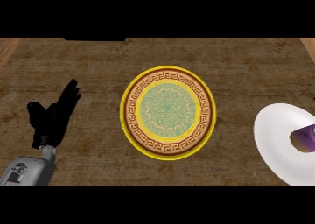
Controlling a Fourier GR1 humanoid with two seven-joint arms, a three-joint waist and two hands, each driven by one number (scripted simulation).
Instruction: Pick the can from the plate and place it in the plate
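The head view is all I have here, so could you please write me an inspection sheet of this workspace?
Surface: brown wood-grain counter top, with lighter wooden strips at its left and right edges.
Job's things: purple can with a white end standing upright on the plain white round plate at the right edge; yellow-rimmed patterned round plate at centre holds nothing.
Clutter: nothing seen.
Hands: black left hand at left, fingers straight, resting; tip of black right hand just showing at the right edge.
Cables: nothing seen.
Surroundings: part of a black object at the top edge.

no readable text, labels or numbers, none on can (310, 138), none on plates
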